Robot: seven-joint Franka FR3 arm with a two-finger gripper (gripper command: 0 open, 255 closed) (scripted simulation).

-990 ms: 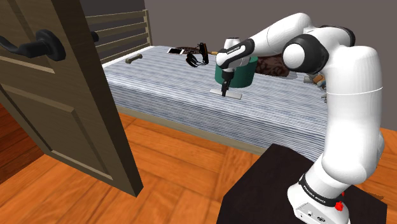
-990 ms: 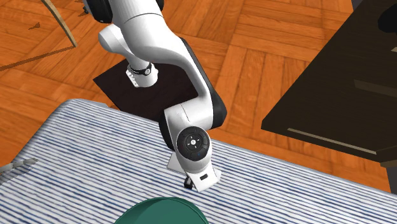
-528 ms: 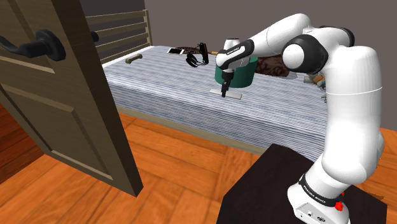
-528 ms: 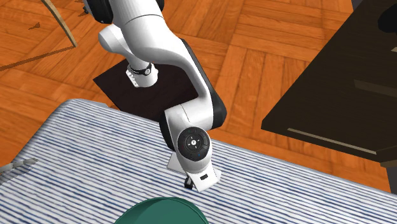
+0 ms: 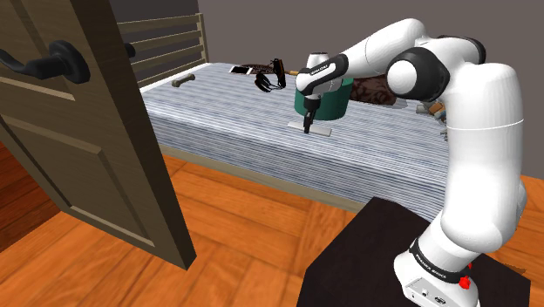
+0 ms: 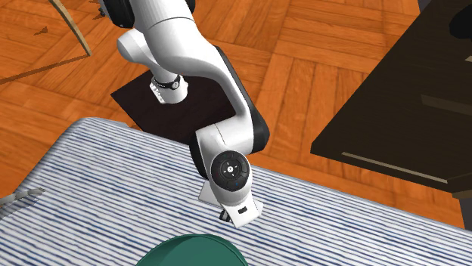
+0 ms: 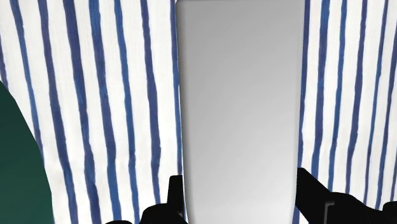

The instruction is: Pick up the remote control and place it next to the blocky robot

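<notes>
The remote control (image 7: 240,95), seemingly a stiff, light, slippery grey slab lying on the striped bed (image 7: 95,95), is being clamped between the fingers (image 7: 175,207) across its narrow width.

- Light is even and fairly bright in all my views; everything is sharp edge to edge, and straight lines stay straight.
- Wrist view: remote control (image 7: 238,95) shades in a soft grey gradient, lightest near my fingers (image 7: 173,203), which read as flat black.
- Shoulder view: door (image 5: 96,131) face sits dimmer than the bedspread (image 5: 227,113).
</notes>
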